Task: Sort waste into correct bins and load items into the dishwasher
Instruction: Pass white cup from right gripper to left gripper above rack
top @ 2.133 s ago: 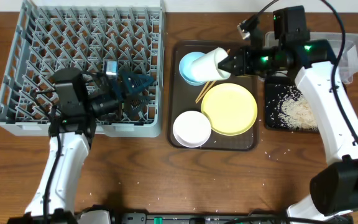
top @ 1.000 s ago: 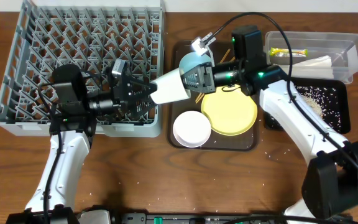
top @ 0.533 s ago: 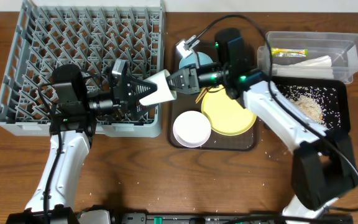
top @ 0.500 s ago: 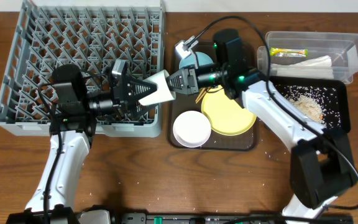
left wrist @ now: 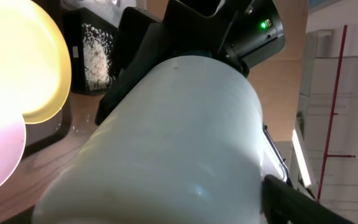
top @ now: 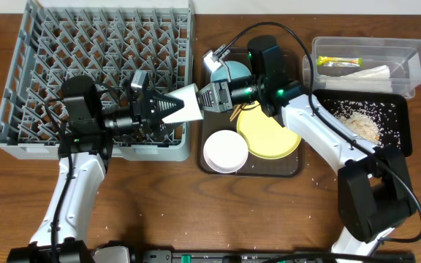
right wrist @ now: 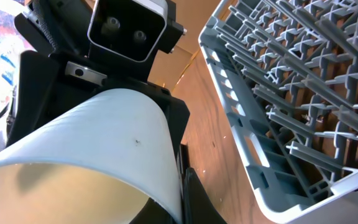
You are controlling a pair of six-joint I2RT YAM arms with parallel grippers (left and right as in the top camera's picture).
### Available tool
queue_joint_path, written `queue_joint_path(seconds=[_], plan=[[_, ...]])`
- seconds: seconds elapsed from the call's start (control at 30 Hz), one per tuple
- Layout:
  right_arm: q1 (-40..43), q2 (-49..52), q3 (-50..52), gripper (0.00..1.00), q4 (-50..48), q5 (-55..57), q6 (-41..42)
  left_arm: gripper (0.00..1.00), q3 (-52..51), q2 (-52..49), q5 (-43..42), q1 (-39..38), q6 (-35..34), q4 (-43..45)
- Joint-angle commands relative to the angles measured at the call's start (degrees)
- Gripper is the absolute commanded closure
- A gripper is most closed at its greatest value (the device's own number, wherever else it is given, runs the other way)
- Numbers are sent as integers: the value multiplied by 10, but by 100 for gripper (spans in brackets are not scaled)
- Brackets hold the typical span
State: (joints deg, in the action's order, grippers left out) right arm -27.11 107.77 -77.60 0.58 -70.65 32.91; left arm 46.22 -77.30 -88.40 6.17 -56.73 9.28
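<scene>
The cup lies on its side in the air between the two grippers, above the right edge of the rack. Its mouth faces right and its base faces left.

The right gripper is closed tight on the cup's rim and pinches the thin wall between its fingers. In the right wrist view the cup curves close across the lens, with one dark finger against its outer wall and the rack behind.

The left gripper reaches in from the rack side with its jaws spread wide to either side of the cup's base end. In the left wrist view the cup fills the lower middle of the picture, and one dark finger shows at its lower right flank. I cannot tell whether the fingers press on the cup or only flank it.

On the brown tray, which sits on the worktop to the right of the rack, are the plate, the white bowl, the blue bowl and the chopsticks. Further right, the tub holds the wrapper and the napkin. Just in front of it, the black tray holds the rice.
</scene>
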Motion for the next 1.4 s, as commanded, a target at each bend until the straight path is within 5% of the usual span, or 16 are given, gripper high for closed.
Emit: queue_joint_path(seconds=[0.0,0.37,0.7,0.73,0.83,1.03,1.1,1.37], plan=[[-14,17,2,99,5,-40,2,13,5,3,-11,-1,12,7],[-13,17,2,99,64,-53,-43,14,5,3,-12,-1,12,7],[-9,17,2,97,61,-46,-42,44,5,3,-10,-1,12,7],[-9,17,2,91,61,-46,-42,48,5,3,-9,-1,12,7],[-9,17,2,54,56,-46,-42,58,5,3,-9,-1,12,10],[27,16,2,9,51,-30,-45,64,5,4,-5,-1,-21,83],[52,16,2,1,52,-20,-47,66,5,4,6,-1,-49,111],[150,10,1,1,129,6,-109,66,5,4,103,-1,-83,149]])
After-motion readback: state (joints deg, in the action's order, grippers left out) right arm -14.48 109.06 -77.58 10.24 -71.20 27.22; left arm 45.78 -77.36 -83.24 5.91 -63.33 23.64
